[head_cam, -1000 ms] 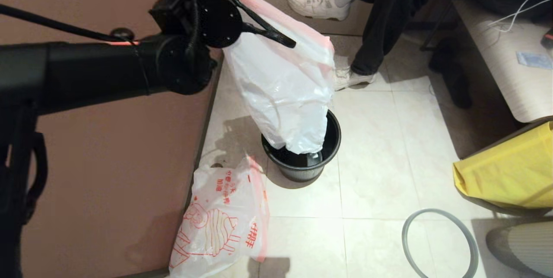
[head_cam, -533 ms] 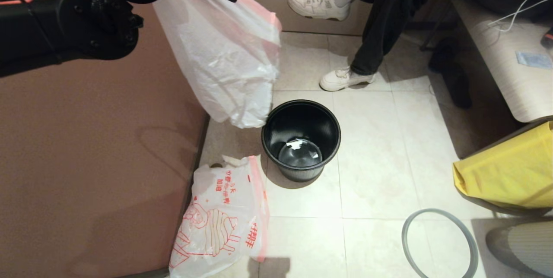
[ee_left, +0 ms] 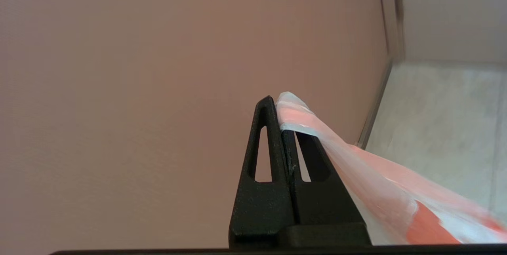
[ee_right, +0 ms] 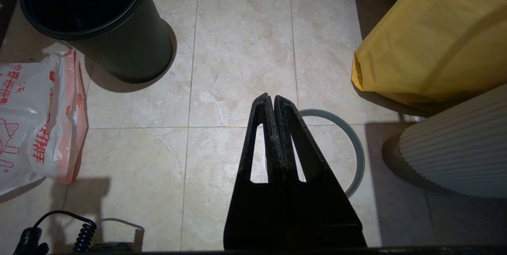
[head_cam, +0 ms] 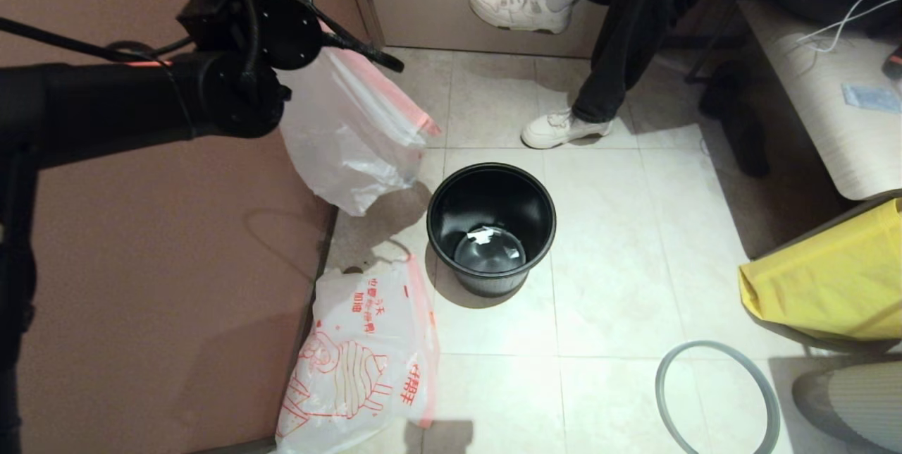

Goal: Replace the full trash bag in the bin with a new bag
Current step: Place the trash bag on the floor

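Note:
My left gripper is shut on the pink-red edge of the full trash bag. The bag hangs in the air left of the bin, close to the brown wall. In the left wrist view the bag's edge is pinched at the fingertips of the left gripper. The bin stands open on the tiles, black inside, with no bag in it. The new bag, with its red cartoon print, lies flat on the floor in front of the bin. My right gripper is shut and empty above the grey ring rim.
The grey ring rim lies on the floor at the front right. A large yellow bag and a ribbed white object stand at the right. A seated person's white shoes are behind the bin. The brown wall runs along the left.
My left gripper lifted the full trash bag out of the bin and swung it left toward the wall. The bin now shows empty.

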